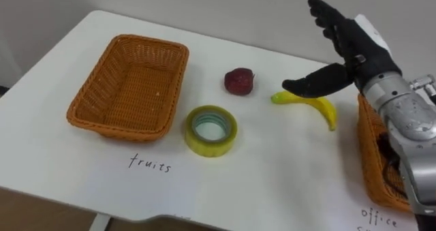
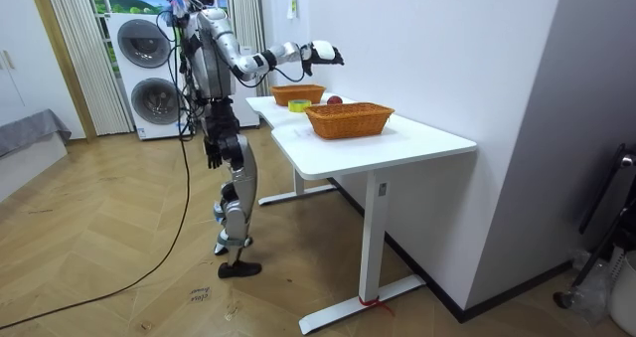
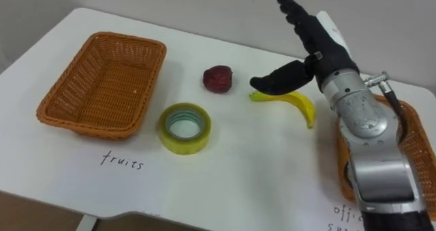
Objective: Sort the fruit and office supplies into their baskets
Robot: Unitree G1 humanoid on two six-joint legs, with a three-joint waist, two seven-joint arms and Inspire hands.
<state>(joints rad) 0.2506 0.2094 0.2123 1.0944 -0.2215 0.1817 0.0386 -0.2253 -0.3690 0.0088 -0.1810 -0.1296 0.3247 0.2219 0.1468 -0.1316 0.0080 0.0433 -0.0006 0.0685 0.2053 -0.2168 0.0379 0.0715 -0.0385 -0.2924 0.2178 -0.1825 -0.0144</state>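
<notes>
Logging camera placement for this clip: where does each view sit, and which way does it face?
Left eye view: on the robot's head, looking down at the table; the right hand and forearm show at the right.
Right eye view: just beside it, same downward look, same arm.
Room view: standing off in the room, facing the whole robot at the table's side, left hand hanging.
Shared: both eye views show the banana near the open right hand.

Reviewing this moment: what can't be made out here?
Inside of the right basket: the forearm of the right hand and the picture's edge hide it in the eye views, its own wall in the room view.
Banana: partly under the thumb in the eye views.
Left hand: room view, too small to tell open from shut.
</notes>
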